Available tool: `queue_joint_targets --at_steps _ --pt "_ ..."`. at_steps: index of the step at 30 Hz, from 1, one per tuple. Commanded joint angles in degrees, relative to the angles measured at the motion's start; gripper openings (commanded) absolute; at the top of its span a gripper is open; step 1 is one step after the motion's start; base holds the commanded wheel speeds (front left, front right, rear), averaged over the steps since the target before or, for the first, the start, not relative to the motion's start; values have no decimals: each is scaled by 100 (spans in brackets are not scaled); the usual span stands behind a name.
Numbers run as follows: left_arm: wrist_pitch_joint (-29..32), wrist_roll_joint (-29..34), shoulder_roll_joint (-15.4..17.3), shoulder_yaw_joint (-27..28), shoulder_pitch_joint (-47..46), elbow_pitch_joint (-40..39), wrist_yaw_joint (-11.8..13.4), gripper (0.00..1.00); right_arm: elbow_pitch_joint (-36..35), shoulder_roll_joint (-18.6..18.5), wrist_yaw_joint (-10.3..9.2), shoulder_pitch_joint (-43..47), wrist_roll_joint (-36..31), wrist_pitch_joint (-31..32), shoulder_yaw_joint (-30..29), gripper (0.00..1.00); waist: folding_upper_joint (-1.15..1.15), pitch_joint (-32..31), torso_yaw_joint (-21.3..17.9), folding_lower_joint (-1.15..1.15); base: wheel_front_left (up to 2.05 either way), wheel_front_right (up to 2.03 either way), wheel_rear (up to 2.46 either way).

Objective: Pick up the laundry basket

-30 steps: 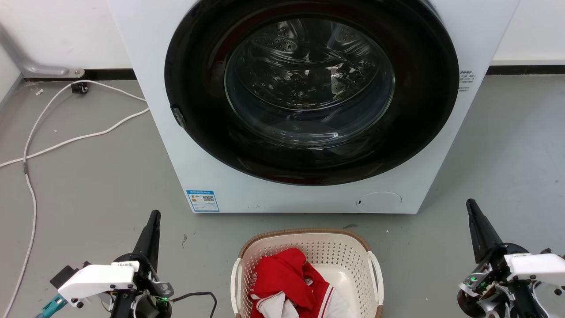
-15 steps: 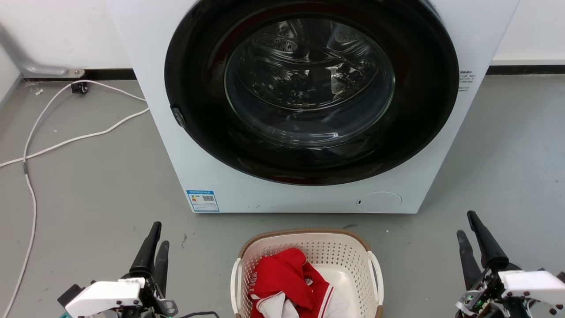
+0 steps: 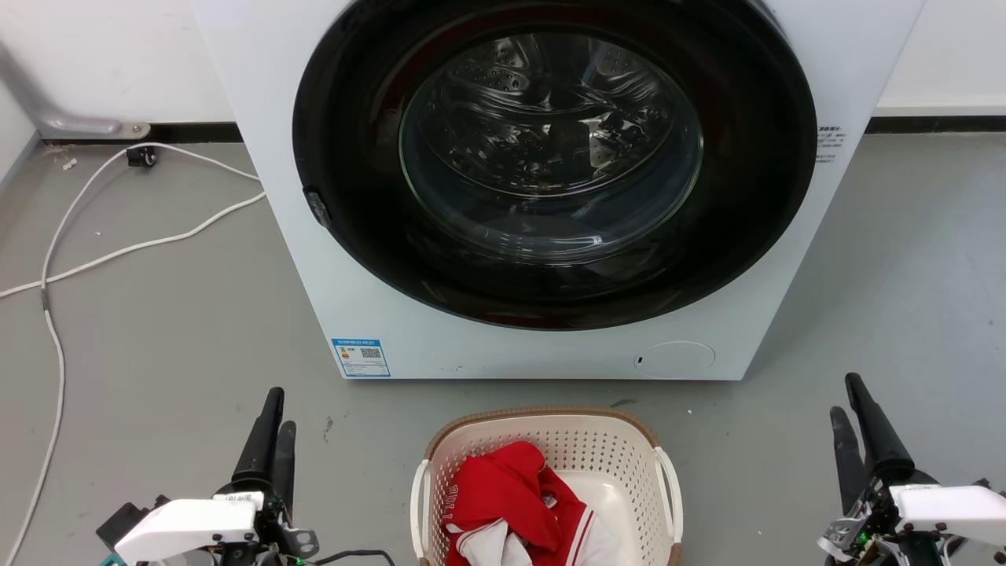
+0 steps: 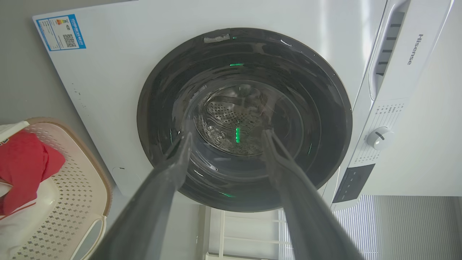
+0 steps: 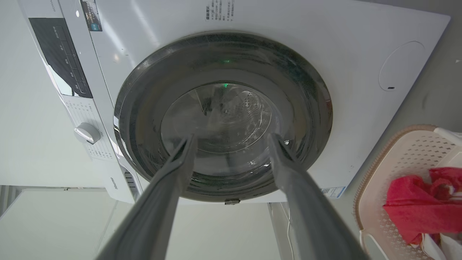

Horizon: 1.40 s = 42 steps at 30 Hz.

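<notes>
The laundry basket (image 3: 605,450) stands on the grey floor at the bottom centre of the head view, just in front of the washing machine. It is cream and perforated, with a brown rim and white side handles. A red and white garment (image 3: 503,491) lies inside it. My left gripper (image 3: 279,418) is open on the basket's left, well apart from it. On the far right my right gripper (image 3: 846,398) is open too, also clear of it. The left wrist view has the basket (image 4: 77,180) at its lower left and open fingers (image 4: 226,134). In the right wrist view the basket (image 5: 400,153) lies lower right of open fingers (image 5: 231,138).
A white front-loading washing machine (image 3: 346,259) with a dark round glass door (image 3: 550,149) rises directly behind the basket. White cables (image 3: 55,330) trail across the floor at the left. Bare grey floor lies between each gripper and the basket.
Both grippers have opened and dropped lower in the head view, so both fingers of each now show. The basket has not moved.
</notes>
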Motion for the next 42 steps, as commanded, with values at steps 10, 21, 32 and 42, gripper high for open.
queue_joint_targets --at_steps 10,21,32,42 --pt "-269 655 18 278 -9 -250 8 100 -377 -15 2 -11 -1103 -269 -149 100 0 2 11 0 0 0 0" --pt "-508 1884 20 362 -20 -863 370 100 -955 -14 1 -32 -2858 -507 -195 100 0 27 21 0 0 0 0" --pt "-723 3671 21 -146 53 -1654 812 100 -1607 -13 2 11 -4734 -722 -20 100 0 53 25 0 0 0 0" --pt "-899 5021 24 -713 190 -1896 657 100 -1826 -12 1 177 -5906 -897 121 100 0 49 22 0 0 0 0"
